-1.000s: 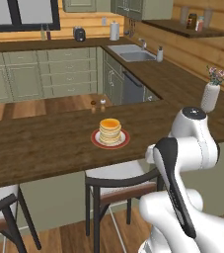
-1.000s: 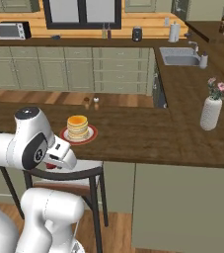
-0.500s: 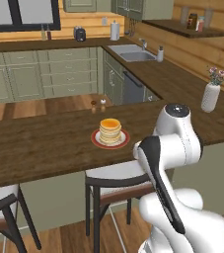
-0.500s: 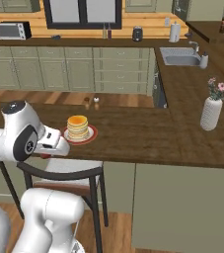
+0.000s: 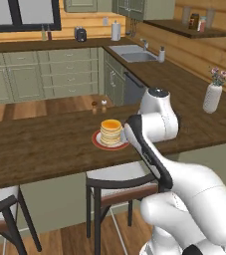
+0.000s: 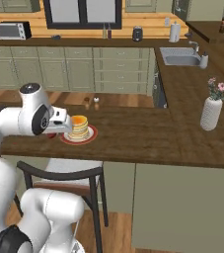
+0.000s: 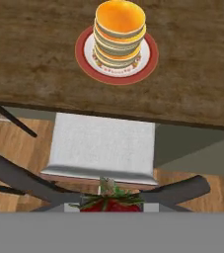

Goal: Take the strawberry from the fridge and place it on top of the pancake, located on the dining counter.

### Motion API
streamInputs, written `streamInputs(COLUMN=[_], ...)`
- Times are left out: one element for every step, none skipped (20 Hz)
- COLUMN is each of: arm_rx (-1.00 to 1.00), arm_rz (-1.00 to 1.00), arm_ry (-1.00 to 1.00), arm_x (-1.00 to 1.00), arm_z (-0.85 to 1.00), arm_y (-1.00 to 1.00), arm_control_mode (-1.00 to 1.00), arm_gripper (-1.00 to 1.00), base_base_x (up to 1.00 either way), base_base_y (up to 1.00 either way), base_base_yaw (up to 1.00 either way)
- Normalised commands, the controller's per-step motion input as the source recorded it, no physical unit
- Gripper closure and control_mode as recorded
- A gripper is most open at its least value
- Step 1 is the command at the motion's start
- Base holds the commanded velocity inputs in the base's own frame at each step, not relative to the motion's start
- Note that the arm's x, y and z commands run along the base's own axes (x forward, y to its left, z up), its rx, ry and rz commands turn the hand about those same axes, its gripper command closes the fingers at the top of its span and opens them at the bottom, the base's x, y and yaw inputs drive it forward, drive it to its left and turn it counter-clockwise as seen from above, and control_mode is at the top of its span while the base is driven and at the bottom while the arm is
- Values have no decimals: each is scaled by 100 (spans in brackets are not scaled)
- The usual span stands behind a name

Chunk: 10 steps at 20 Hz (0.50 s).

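Note:
The pancake [image 7: 119,32] is a golden stack on a white plate with a red rim [image 7: 148,62], standing on the dark-brown dining counter [image 7: 34,59]. In the hand view the strawberry [image 7: 111,203] sits at the bottom edge with its leafy tip showing, and my gripper [image 7: 111,206] is shut on it, above the stool seat on the near side of the counter edge. From the base cameras the pancake [image 5: 111,131] [image 6: 78,127] lies just beyond the hand [image 6: 59,126], which hovers at the counter's near edge beside the plate. The fridge is out of view.
A black-framed stool with a grey seat [image 7: 103,143] [image 5: 119,179] stands under the hand. Two small shakers [image 5: 99,105] [image 6: 92,100] sit behind the plate. A white vase with flowers [image 5: 213,97] [image 6: 211,112] stands far right on the counter. The sink counter [image 5: 139,55] lies beyond.
The arm has swung across toward the pancake plate, bringing the hand from off to the side up to the counter's near edge beside the plate. The gripper stays shut.

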Motion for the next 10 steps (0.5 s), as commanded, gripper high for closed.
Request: streamInputs(arm_rx=[15, 13, 9, 0, 0, -4, -7, -5, -5, -3], arm_rz=[15, 13, 10, 3, 0, 0, 0, 0, 0, 0], arm_ry=[9, 10, 14, 19, 24, 25, 22, 20, 17, 11], arm_x=[100, 100, 100, 100, 100, 100, 100, 100, 100, 100], arm_z=[7, 6, 11, 16, 26, 27, 17, 3, 0, -9], arm_y=[0, 0, 0, 0, 4, 22, 24, 21, 27, 29], arm_control_mode=[-100, -100, -100, -100, -100, -100, -100, -100, -100, -100], arm_gripper=[100, 100, 100, 100, 100, 100, 100, 100, 100, 100], base_base_x=[0, 0, 0, 0, 0, 0, 0, 0, 0, 0], base_base_y=[0, 0, 0, 0, 0, 0, 0, 0, 0, 0], base_base_yaw=[0, 0, 0, 0, 0, 0, 0, 0, 0, 0])
